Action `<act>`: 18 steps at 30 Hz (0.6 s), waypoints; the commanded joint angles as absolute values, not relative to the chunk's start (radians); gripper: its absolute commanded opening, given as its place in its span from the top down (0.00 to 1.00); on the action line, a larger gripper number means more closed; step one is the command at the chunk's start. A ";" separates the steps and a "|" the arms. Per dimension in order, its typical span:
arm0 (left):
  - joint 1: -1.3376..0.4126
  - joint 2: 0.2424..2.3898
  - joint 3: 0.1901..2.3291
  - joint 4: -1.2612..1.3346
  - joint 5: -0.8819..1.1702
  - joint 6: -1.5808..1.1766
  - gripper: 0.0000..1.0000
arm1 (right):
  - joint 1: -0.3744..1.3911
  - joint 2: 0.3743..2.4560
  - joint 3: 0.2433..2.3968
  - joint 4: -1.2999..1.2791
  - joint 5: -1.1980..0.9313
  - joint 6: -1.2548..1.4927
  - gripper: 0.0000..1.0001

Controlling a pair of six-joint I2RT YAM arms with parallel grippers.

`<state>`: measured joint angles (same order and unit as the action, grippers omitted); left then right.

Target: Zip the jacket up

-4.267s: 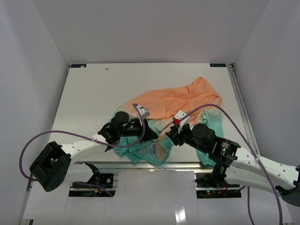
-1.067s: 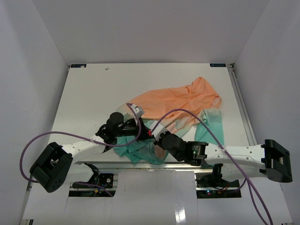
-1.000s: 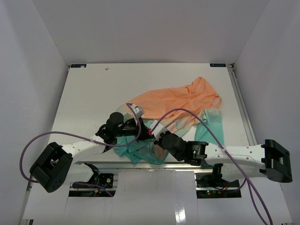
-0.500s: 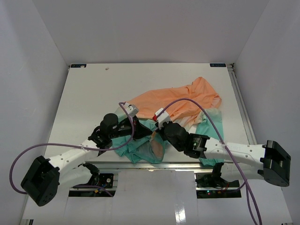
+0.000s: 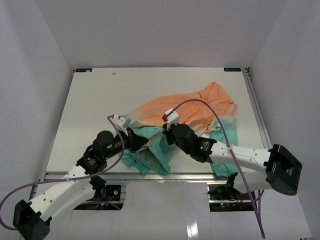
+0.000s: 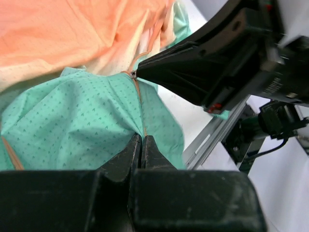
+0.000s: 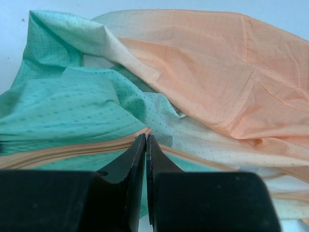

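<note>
The jacket [image 5: 200, 107], a thin, dotted fabric fading from orange to teal, is seen crumpled in soft folds on the smooth white table [image 5: 95, 95], right of centre, with its teal part heaped toward the near edge. The black tapered fingers of the left tool [image 6: 143, 143] are pressed together, clamped on the narrow orange zipper seam [image 6: 139, 104] where it crosses the teal cloth. The seam is drawn straight to the right tool [image 7: 146, 140], whose wedge-shaped fingers are likewise closed on it, and the cloth is tented between the two.
</note>
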<state>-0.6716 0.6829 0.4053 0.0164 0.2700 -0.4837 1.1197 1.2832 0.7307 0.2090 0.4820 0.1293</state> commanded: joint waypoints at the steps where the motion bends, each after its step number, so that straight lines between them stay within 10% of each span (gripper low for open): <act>1: -0.676 0.524 0.445 -0.134 0.137 -0.514 1.00 | 1.050 1.278 0.720 0.231 0.486 0.198 0.92; 18: -0.676 0.422 0.543 -0.282 -0.029 -0.509 1.00 | 0.853 1.305 0.727 0.266 0.426 0.228 0.92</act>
